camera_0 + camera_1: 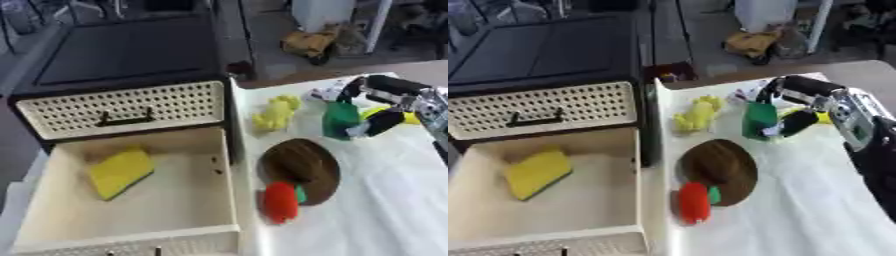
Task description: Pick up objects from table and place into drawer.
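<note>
Right hand (794,107) enters from the right edge at the far right of the white surface (798,200). Its fingers curl over the top of a green object (759,119) and the thumb closes against that object's right side, so the hand pinches it. Whether the object rests on the surface or is just lifted, cannot tell. A yellow item (409,117) shows partly behind the hand, on its right. A small white and dark item (327,93) lies just beyond the fingers, at the far side.

Left of the green object, near it but apart: a pale yellow lumpy object (276,114). Nearer the camera, there is a round brown hat. A red object (281,201) with a small green piece beside it overlaps the hat's near left edge.

The open drawer (223,155) sits left of the surface, cream-coloured. Inside it a yellow sponge-like block (120,171) lies flat, toward the far left. Behind the drawer stands a perforated cream panel (122,109) with a dark handle.

Left hand: shows in neither view.
</note>
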{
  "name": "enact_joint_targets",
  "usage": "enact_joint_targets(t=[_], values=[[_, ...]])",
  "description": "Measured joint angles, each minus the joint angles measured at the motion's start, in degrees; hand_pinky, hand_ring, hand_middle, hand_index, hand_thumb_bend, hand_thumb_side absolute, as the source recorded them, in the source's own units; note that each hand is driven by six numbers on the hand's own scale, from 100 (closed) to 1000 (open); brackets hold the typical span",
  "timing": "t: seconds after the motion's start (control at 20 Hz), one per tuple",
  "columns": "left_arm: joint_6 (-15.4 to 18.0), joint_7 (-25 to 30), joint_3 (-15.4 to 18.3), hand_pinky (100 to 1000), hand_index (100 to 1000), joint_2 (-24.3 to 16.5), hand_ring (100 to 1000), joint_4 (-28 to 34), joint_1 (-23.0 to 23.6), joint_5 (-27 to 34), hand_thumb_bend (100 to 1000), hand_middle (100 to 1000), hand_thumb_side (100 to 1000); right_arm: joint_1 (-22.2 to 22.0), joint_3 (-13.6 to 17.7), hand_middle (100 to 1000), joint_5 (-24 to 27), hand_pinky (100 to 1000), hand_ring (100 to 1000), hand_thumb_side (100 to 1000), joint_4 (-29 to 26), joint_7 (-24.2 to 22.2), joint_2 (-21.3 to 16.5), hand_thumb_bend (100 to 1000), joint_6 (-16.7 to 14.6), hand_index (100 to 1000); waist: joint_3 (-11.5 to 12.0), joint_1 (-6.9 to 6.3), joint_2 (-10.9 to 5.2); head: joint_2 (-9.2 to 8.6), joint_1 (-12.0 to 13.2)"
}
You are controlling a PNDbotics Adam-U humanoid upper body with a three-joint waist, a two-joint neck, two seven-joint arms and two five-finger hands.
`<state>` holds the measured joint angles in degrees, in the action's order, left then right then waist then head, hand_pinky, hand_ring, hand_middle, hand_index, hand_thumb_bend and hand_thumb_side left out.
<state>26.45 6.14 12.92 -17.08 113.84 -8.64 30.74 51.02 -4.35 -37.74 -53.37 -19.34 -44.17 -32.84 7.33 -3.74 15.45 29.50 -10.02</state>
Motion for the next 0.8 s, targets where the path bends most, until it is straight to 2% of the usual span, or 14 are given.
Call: enact_joint_targets(t=[0.3, 0.35, 0.4, 0.6, 0.8], values=[[0.07, -0.20, 0.06, 562, 996, -0.02, 641, 0.00, 0.01, 0.16, 100, 731, 1000, -0.70, 0.09, 490, 7.15, 722, 815, 556, -6.90, -0.06, -2.05, 442, 4.02, 526, -0.31, 0.36, -0.66, 0.07, 0.54], [0.06, -0.23, 0.08, 563, 996, -0.03, 641, 0.00, 0.01, 0.19, 100, 731, 1000, -0.73, 0.09, 501, 8.08, 718, 811, 1000, -7.76, -0.27, -2.24, 1000, 4.61, 524, -0.31, 0.35, -0.66, 0.07, 0.57], [0.06, -0.26, 0.10, 565, 995, -0.04, 645, 0.00, 0.01, 0.25, 100, 731, 1000, -0.75, -0.03, 490, 8.81, 718, 811, 593, -8.51, -0.38, -2.35, 428, 4.99, 525, -0.36, 0.35, -0.76, 0.09, 0.69], [-0.20, -0.57, 0.11, 566, 995, -0.60, 647, 0.00, 0.01, 0.85, 100, 730, 1000, -0.58, -2.04, 492, 11.85, 719, 809, 615, -12.76, 0.78, -3.58, 409, 4.22, 528, -1.13, 1.10, -2.53, 0.53, 1.44], [-0.47, -0.79, 0.09, 571, 995, -1.44, 653, 0.00, 0.02, 1.64, 100, 731, 1000, -0.72, -4.07, 491, 15.26, 718, 806, 641, -18.20, 1.67, -4.72, 396, 4.36, 526, -1.21, 1.49, -3.43, 1.14, 1.74]])
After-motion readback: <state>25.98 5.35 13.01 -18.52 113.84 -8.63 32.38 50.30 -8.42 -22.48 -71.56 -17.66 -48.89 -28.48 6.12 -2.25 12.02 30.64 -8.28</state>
